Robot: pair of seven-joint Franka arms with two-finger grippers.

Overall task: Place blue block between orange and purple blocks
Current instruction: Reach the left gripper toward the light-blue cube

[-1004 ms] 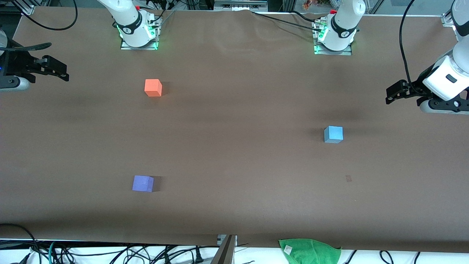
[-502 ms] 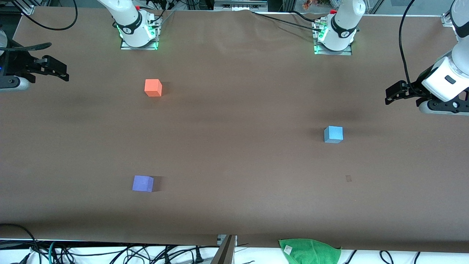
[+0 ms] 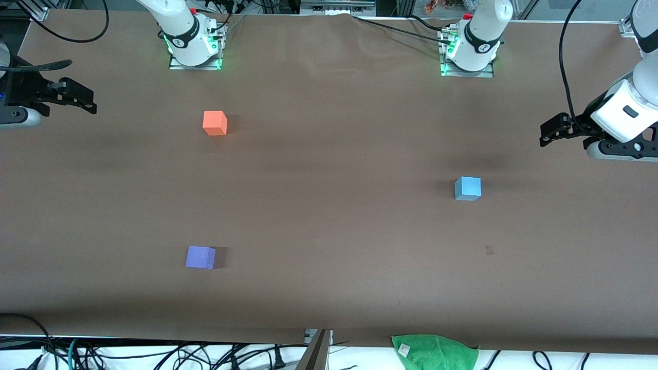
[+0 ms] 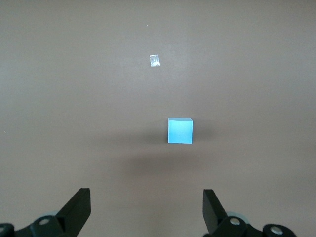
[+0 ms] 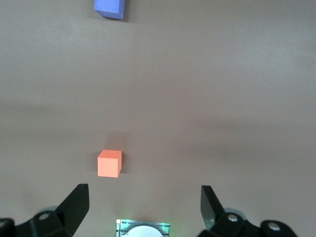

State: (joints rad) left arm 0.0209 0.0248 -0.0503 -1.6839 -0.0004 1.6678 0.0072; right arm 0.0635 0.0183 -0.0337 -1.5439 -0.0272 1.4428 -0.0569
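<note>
The blue block (image 3: 468, 188) sits on the brown table toward the left arm's end. The orange block (image 3: 215, 123) and the purple block (image 3: 200, 257) sit toward the right arm's end, the purple one nearer to the front camera. My left gripper (image 3: 545, 136) is open and empty in the air at its end of the table, apart from the blue block, which shows in the left wrist view (image 4: 180, 131) ahead of the open gripper (image 4: 146, 207). My right gripper (image 3: 90, 103) waits open and empty at the other end. The right wrist view shows the orange block (image 5: 109, 163) and the purple block (image 5: 110, 7).
A green cloth (image 3: 434, 352) lies at the table's near edge. A small pale mark (image 3: 489, 250) is on the table nearer to the front camera than the blue block. The arm bases (image 3: 194, 49) (image 3: 470, 51) stand along the table's back edge.
My left arm's wrist has shifted very slightly. The blocks and the right arm have not moved.
</note>
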